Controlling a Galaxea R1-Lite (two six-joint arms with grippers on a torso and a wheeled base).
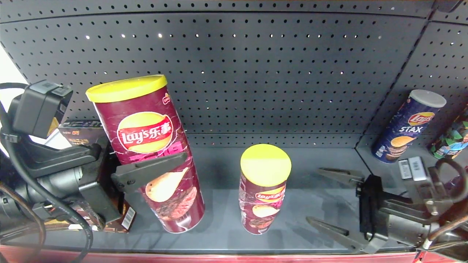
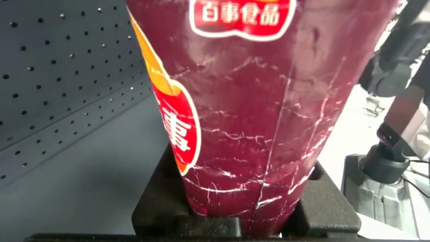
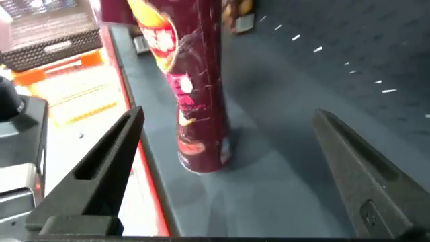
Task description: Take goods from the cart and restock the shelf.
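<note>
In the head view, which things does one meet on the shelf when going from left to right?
held maroon can → standing maroon can → right gripper → blue can → green packet

Left arm (image 1: pixel 55 179) comes in from the left, wrist about level. Left gripper (image 1: pixel 172 160) is clamped on the mid-body of a can (image 1: pixel 146 146), which it holds tilted; one finger (image 1: pixel 150 168) lies across the can's front. The left wrist view shows the can seated deep in the jaws. Right arm (image 1: pixel 409 215) comes in low from the right. Right gripper (image 1: pixel 314 194) points left, jaws spread wide, fingers (image 3: pixel 101 168) level.
</note>
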